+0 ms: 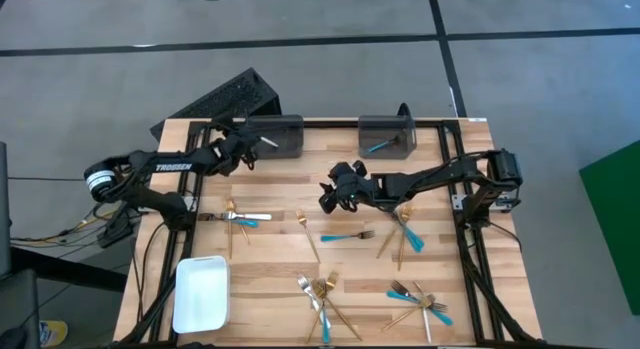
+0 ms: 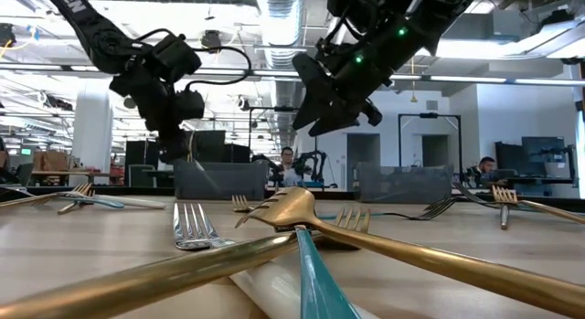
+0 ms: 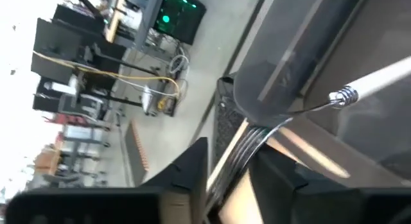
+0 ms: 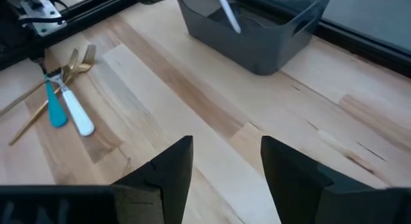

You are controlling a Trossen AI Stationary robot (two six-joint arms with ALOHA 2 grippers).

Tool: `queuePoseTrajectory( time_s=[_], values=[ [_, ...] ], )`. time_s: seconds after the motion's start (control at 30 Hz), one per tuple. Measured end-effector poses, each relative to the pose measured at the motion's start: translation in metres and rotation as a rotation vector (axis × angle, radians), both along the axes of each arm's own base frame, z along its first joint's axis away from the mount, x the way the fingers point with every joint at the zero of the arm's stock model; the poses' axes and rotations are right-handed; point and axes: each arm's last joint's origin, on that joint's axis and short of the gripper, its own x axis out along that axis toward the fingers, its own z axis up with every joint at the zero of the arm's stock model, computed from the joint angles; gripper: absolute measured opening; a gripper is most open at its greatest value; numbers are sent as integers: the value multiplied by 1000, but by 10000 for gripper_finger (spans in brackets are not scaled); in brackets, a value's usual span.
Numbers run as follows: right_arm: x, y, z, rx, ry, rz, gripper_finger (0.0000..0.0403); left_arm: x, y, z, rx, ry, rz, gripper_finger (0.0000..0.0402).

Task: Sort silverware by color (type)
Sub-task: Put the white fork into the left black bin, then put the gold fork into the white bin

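Left gripper (image 1: 243, 147): hung at the rim of the left grey bin (image 1: 283, 135) near the bench's far edge. A white-handled fork (image 3: 359, 88) lay with its tines between the fingers (image 3: 192, 166) in the left wrist view, its handle reaching into the bin. Whether the fingers gripped it or had let go could not be told.

Right gripper (image 1: 338, 192): hovered above bare wood near the middle of the bench, fingers (image 4: 168, 166) half open and holding nothing.

Nearest loose piece: a turquoise-handled fork (image 1: 347, 234) lay on the bench just toward the near edge from the right gripper.

Its long axis: ran roughly along the bench's length, tines toward the right edge, handle toward the left.

Which arm: the right was plainly nearer; the left stood well apart from it at the far-left bin.

Likely demand: a short drop toward the near edge, with the jaws turned across the handle.

Other silverware: a gold fork (image 1: 308, 236) lay just beside the turquoise one, mixed clusters lay toward the near edge and the right edge, and a turquoise piece was in the right grey bin (image 1: 387, 137).

White tray (image 1: 201, 293): sat at the near-left corner.
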Motion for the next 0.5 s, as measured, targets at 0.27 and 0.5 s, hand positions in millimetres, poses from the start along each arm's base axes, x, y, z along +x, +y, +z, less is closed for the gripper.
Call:
queuePoseTrajectory(
  time_s=[0.27, 0.5],
  values=[
    [0, 1, -1, 15, 6, 23, 210, 18, -8, 28, -125, -54, -13, 167],
    [0, 6, -1, 48, 11, 74, 210, 32, -31, 56, -143, -147, -120, 171]
  ],
)
